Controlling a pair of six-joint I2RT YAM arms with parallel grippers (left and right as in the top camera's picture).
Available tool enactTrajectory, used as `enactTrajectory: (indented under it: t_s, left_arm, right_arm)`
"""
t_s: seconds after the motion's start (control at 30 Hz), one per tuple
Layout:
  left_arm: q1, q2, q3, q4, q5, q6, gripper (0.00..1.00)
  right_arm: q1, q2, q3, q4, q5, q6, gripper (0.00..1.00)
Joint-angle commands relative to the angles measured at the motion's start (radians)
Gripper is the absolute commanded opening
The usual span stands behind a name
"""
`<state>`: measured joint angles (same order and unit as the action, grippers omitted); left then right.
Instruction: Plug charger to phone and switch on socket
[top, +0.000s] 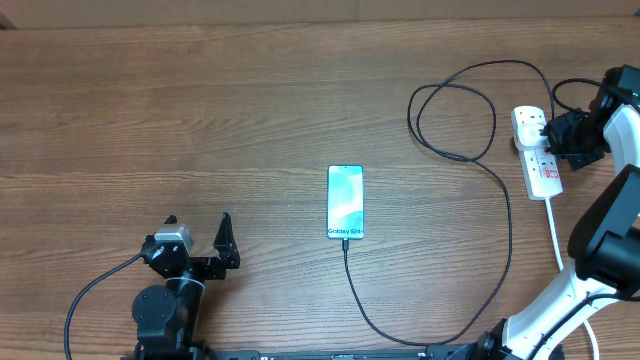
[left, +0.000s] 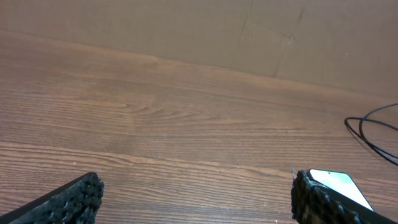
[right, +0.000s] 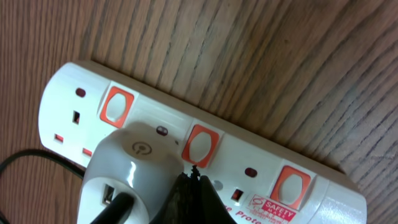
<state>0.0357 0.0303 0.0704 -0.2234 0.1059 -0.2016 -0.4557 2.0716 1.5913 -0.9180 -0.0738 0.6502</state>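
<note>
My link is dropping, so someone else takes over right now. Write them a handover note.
Left gripper: open, empty, idle.
Right gripper: shut, tip at the middle orange-red rocker switch of the narrow white power strip.
Slim teal-screened phone: mid-table. The thin black charger cable looks plugged into it, with its other end in the white adapter on the strip.
Left: make sure that switch is on. I cannot tell from here.

Quick tally from my side: one phone (top: 345, 202), one charger (top: 346, 258) cable, and one white adapter (right: 134, 165). One socket (top: 545, 172) strip, with one thick white cord (top: 554, 230). My right wrist camera shows three orange-red switches (right: 200, 146) on that strip. Then there are two grippers of mine, counting the left gripper (top: 198, 225) and the right gripper (top: 575, 135).
</note>
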Motion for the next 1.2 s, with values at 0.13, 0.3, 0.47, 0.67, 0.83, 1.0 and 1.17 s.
enactTrajectory:
  t_s: [0.13, 0.3, 0.47, 0.67, 0.83, 1.0, 1.17]
  left_arm:
    - [0.010, 0.003, 0.002, -0.010, 0.018, 0.023, 0.99]
    - [0.010, 0.003, 0.002, -0.010, 0.018, 0.023, 1.00]
    - [0.010, 0.003, 0.002, -0.010, 0.018, 0.023, 1.00]
    - [0.010, 0.003, 0.002, -0.010, 0.018, 0.023, 1.00]
    - [0.010, 0.003, 0.002, -0.010, 0.018, 0.023, 1.00]
    - [0.010, 0.003, 0.002, -0.010, 0.018, 0.023, 1.00]
    - [0.010, 0.003, 0.002, -0.010, 0.018, 0.023, 1.00]
  right_arm:
    - [0.001, 0.018, 0.027, 0.031, -0.008, 0.009, 0.04]
    - [0.008, 0.023, 0.027, 0.051, -0.008, 0.008, 0.04]
    - [0.038, 0.061, 0.027, 0.058, -0.008, 0.006, 0.04]
    - [0.077, 0.082, 0.027, 0.062, -0.025, -0.039, 0.04]
    - [0.083, 0.074, 0.028, 0.032, -0.017, -0.079, 0.04]
    - [0.047, -0.018, 0.028, -0.032, -0.014, -0.089, 0.04]
    - [0.028, -0.194, 0.028, -0.113, -0.014, -0.180, 0.04]
